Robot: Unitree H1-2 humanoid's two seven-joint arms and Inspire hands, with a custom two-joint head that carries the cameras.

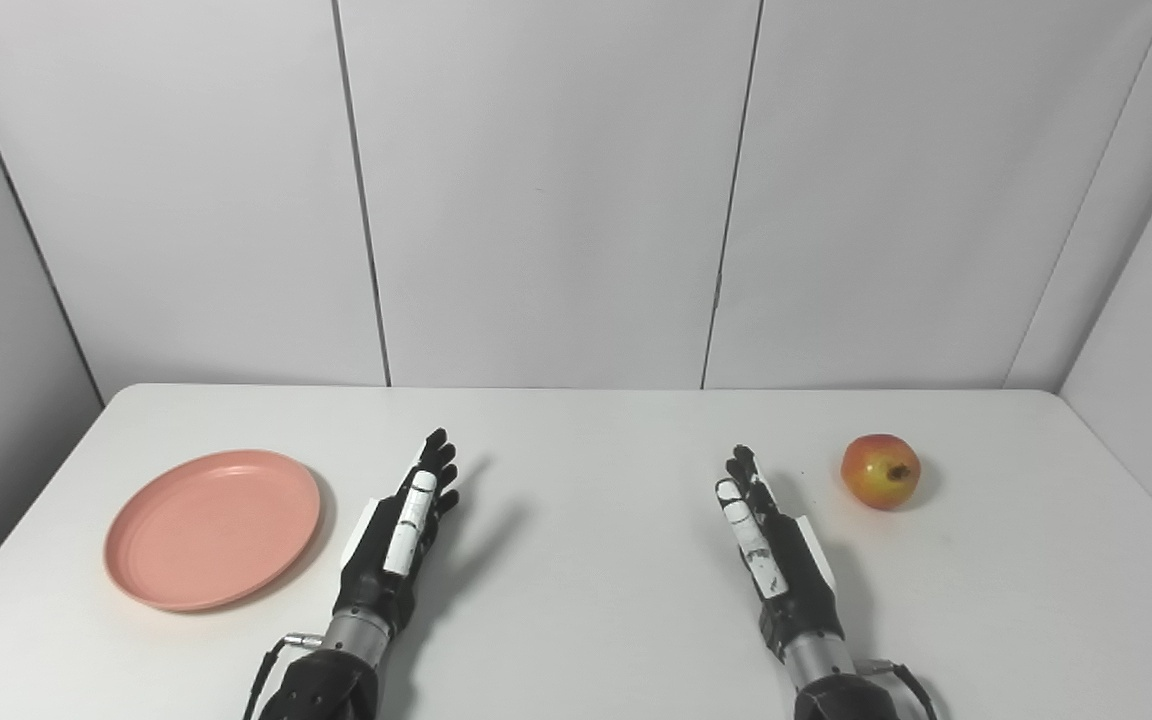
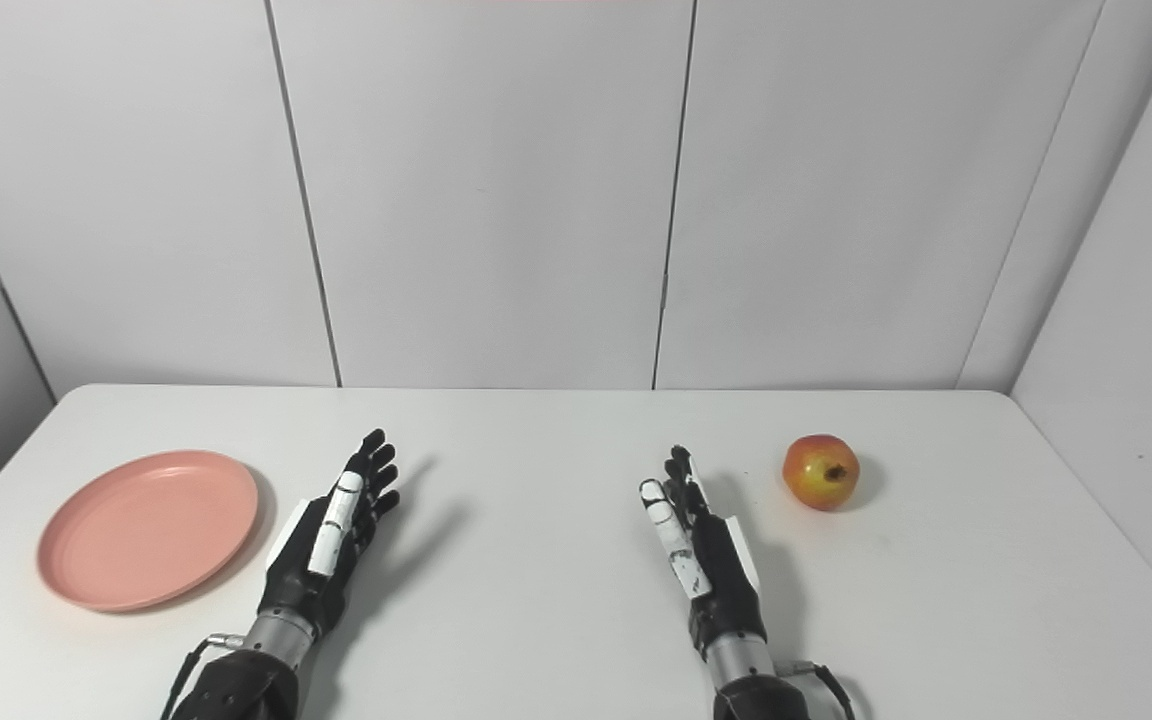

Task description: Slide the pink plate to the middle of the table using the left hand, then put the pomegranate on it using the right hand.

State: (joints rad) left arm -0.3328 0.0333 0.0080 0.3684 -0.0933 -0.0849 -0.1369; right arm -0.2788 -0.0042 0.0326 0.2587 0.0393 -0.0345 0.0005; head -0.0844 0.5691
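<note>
A round pink plate (image 1: 213, 528) lies flat on the left part of the white table (image 1: 586, 590), with nothing on it. A red and yellow pomegranate (image 1: 880, 471) sits on the table's right side. My left hand (image 1: 398, 530) hovers just right of the plate, open, fingers stretched forward, holding nothing. Further right, my right hand (image 1: 771, 545) is also open with straight fingers. It stands a short way left of and nearer than the pomegranate, not touching it.
White wall panels close off the back and both sides of the table. The table's rounded far corners and side edges are in view.
</note>
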